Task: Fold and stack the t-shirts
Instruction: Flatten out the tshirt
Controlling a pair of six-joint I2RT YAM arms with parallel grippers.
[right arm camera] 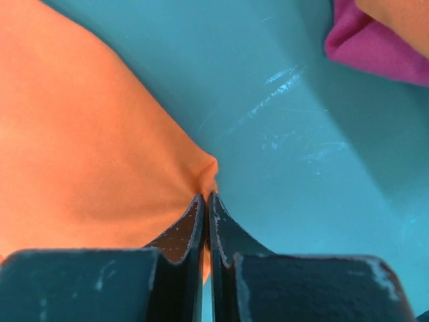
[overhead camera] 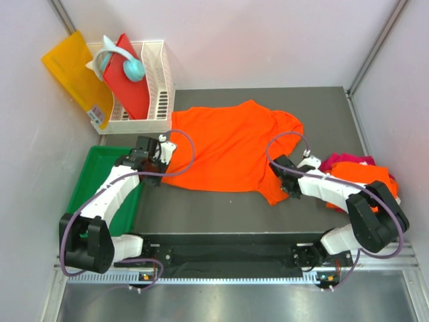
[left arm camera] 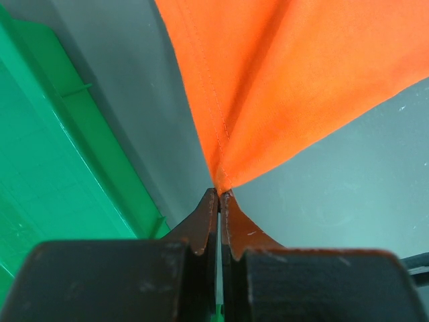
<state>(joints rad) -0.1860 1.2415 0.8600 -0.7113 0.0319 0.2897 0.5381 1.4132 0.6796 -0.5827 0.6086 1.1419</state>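
A bright orange t-shirt (overhead camera: 228,147) lies spread over the middle of the dark table. My left gripper (overhead camera: 163,163) is shut on its left edge, and the cloth (left arm camera: 281,80) fans out from the pinched tips (left arm camera: 220,192). At the shirt's right edge my right gripper (overhead camera: 280,176) is shut on the orange cloth (right arm camera: 87,154), which bunches at the tips (right arm camera: 206,196). A pile with another orange t-shirt (overhead camera: 362,176) on a magenta-pink t-shirt (overhead camera: 345,159) lies at the right; a corner of the pink t-shirt (right arm camera: 375,47) shows in the right wrist view.
A green tray (overhead camera: 100,161) sits at the left beside my left arm, its rim (left arm camera: 87,141) close to the gripper. A white basket (overhead camera: 157,87) at the back left holds a red board (overhead camera: 127,80) and a teal object (overhead camera: 131,66). A yellow-orange sheet (overhead camera: 74,74) leans beside it.
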